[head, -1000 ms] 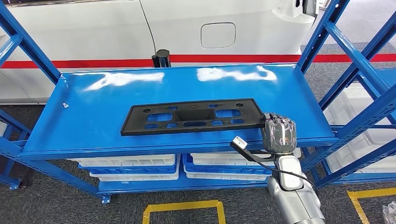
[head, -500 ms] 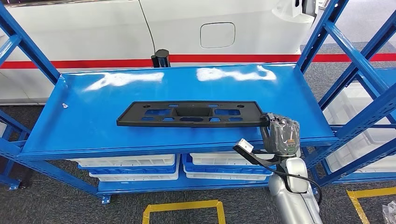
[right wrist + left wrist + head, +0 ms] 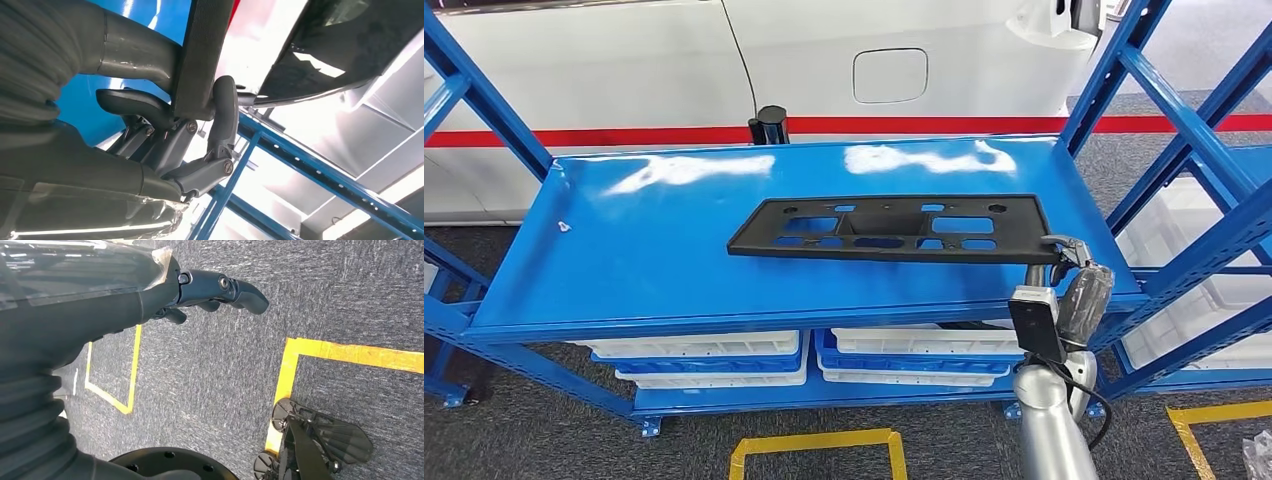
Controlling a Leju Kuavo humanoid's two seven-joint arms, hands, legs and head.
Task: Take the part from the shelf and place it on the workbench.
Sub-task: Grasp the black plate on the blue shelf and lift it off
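The part is a long black plastic plate [image 3: 894,229] with several cut-outs, held tilted over the blue shelf top [image 3: 654,250] with its right end raised. My right hand [image 3: 1074,290] grips its right end at the shelf's front right corner. In the right wrist view the thumb and dark fingers [image 3: 222,112] clamp the plate's edge [image 3: 202,55] between them. My left hand [image 3: 210,290] hangs over the carpet, its fingers open and holding nothing.
Blue uprights [image 3: 1194,150] frame the shelf at left and right. White bins [image 3: 714,355] sit on the lower level. A white car body [image 3: 824,60] with a red stripe stands behind. Yellow floor tape [image 3: 814,442] marks the grey carpet in front.
My right hand has turned and lifted the plate's right end, carrying it to the right and slightly away. The wrist has rotated so the camera mount now faces me.
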